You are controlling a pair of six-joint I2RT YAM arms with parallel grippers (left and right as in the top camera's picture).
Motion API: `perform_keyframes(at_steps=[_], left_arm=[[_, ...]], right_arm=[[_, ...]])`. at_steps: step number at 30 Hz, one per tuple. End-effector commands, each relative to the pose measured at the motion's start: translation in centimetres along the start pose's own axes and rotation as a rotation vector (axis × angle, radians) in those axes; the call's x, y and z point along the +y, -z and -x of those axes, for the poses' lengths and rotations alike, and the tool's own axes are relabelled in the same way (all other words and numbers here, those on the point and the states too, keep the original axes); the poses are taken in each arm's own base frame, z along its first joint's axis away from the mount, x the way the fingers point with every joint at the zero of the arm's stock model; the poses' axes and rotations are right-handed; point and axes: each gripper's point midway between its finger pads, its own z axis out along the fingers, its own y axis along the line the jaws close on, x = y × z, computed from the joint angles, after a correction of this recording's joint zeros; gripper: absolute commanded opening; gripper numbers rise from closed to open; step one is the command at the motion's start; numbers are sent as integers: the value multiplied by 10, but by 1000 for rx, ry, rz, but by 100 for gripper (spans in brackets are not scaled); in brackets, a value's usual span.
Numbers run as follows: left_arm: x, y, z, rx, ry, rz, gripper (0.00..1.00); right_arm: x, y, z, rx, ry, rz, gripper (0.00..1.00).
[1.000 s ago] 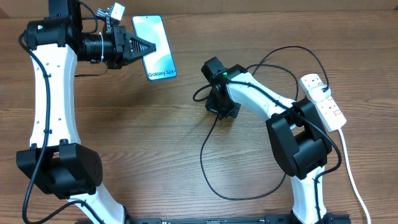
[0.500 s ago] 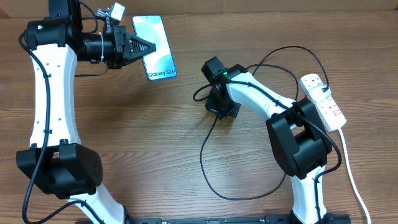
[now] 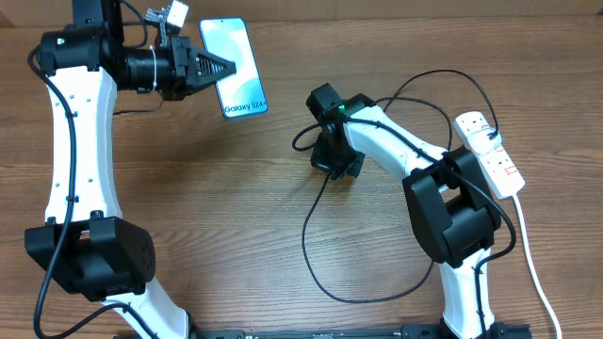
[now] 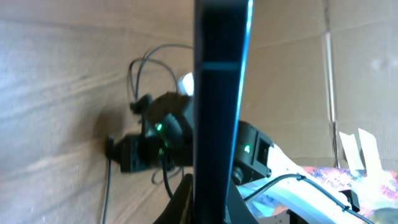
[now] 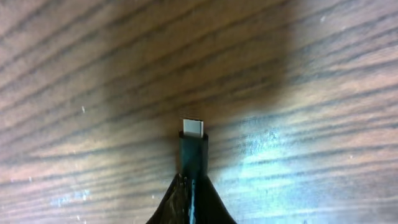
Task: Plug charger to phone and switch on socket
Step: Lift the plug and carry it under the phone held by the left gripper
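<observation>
The phone [image 3: 243, 56], its light blue screen reading "Galaxy S24", is at the back left, with my left gripper [image 3: 229, 68] shut on its left edge. In the left wrist view the phone [image 4: 217, 93] shows edge-on as a dark upright bar between the fingers [image 4: 186, 202]. The charger, a thin black cable [image 3: 309, 235], loops over the table middle and runs toward the white socket [image 3: 492, 155] at the right. My right gripper [image 3: 333, 168] points down at the table. It is shut on the charger's small plug tip [image 5: 193, 146], whose metal end sticks out just above the wood.
The socket's thick white cord [image 3: 533, 268] runs down the right side toward the front edge. Both arm bases stand at the front, left [image 3: 89, 259] and right [image 3: 457, 221]. A cardboard wall [image 4: 360, 74] backs the table.
The phone has shifted slightly toward the back in my left gripper. My right gripper has closed the last bit onto the plug tip and otherwise stayed put.
</observation>
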Motion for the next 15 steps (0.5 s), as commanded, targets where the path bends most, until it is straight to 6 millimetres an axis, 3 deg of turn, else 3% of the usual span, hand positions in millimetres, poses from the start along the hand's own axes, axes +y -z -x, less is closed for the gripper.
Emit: perform_keyframes(at_steps=[1,8,15], left_arm=[[-35,6,6,-15,-90,-167,4],[-47,9,34,-78,-136,-199,4],[-56,12,49,-114,-143,-215,4]], right_arm=[[17,30,12,-31,82,83,4],[26,129,8,-181,249,201,4],[23,207,-30,-296,443,279,4]])
